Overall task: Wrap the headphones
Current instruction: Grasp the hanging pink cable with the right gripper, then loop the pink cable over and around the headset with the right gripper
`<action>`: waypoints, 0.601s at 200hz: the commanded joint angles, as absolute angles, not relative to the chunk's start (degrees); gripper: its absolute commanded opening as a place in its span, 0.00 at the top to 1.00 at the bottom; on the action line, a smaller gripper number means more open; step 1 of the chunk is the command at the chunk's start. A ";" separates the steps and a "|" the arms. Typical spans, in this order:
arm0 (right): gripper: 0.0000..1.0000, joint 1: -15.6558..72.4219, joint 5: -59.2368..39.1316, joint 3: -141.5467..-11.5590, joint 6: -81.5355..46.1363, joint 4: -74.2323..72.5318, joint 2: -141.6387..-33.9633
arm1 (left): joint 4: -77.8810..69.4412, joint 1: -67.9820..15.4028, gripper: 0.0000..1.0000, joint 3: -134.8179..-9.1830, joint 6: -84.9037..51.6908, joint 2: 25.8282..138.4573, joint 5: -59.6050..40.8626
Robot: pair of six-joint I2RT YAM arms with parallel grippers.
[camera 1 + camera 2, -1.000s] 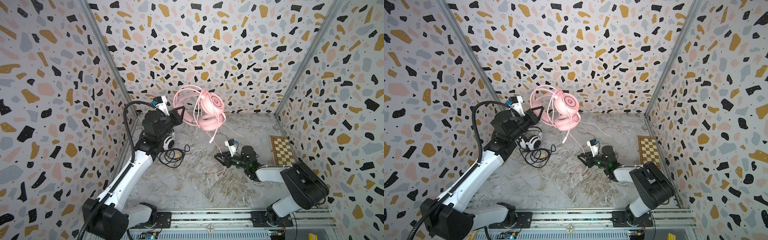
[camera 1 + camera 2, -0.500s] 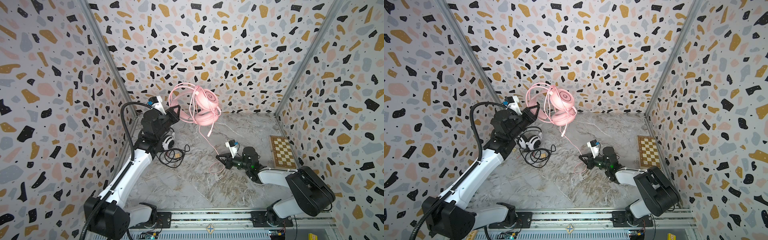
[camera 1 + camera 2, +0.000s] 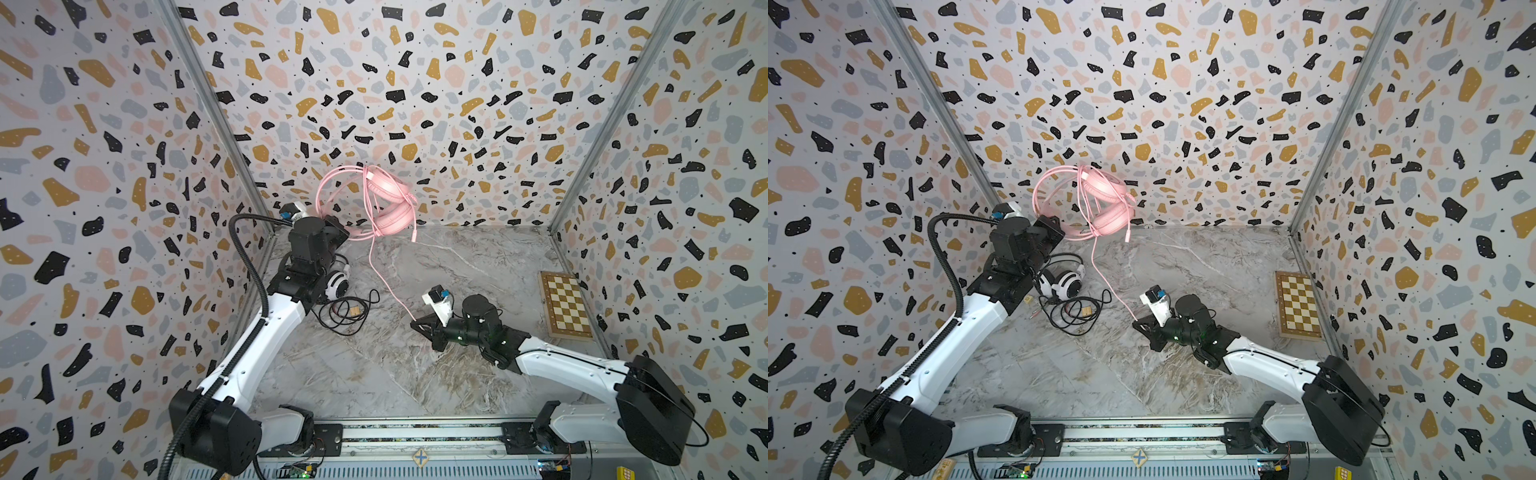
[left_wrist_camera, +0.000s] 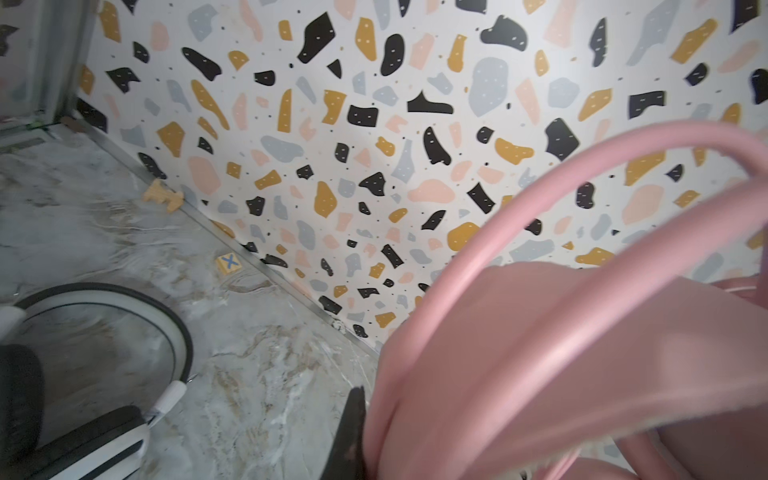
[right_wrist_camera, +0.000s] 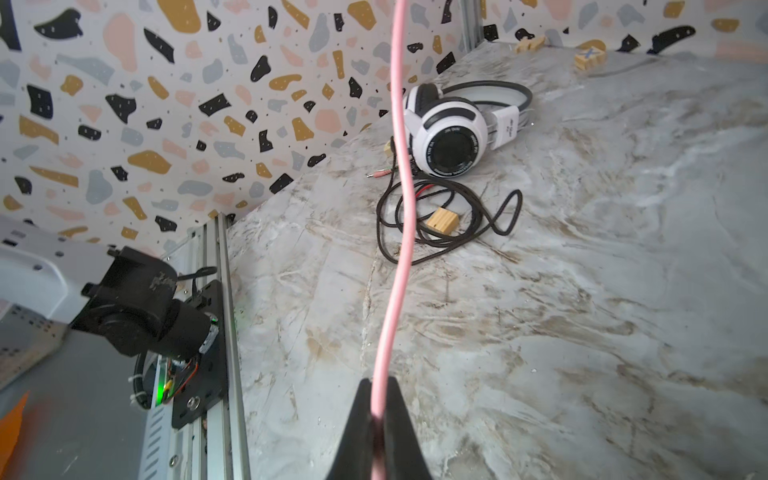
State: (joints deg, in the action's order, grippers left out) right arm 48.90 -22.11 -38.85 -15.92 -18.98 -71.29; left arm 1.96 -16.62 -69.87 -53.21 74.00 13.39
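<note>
Pink over-ear headphones [image 3: 388, 199] hang clear of the floor, their padded headband clamped in the closed jaws of the left gripper [image 3: 340, 232]. Their thin pink cable [image 5: 400, 216] runs down into the right gripper [image 5: 378, 419], whose jaws are pinched tight on it. Beyond those jaws, a white plastic headset with black pads [image 5: 451, 133] lies on the grey marble floor [image 5: 582, 291] beside its loose black cord [image 5: 478, 216]

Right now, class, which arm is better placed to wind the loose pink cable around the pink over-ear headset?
Right. The right pincer is shut on the long pink cable, free to carry it round. The left pincer is clamped on the band of the pink over-ear headset, holding it aloft.
</note>
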 commanded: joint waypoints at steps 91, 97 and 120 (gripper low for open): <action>0.99 54.32 -0.17 -57.76 -4.69 5.41 -51.87 | 1.05 -22.45 1.00 -68.26 -42.99 81.54 38.45; 0.99 54.27 0.87 -58.58 -3.94 5.38 -51.61 | 1.38 -23.04 1.00 -67.88 -42.45 81.56 39.53; 0.99 54.21 4.66 -61.58 -0.74 5.27 -51.97 | 1.75 -25.48 1.00 -66.40 -39.15 81.45 41.22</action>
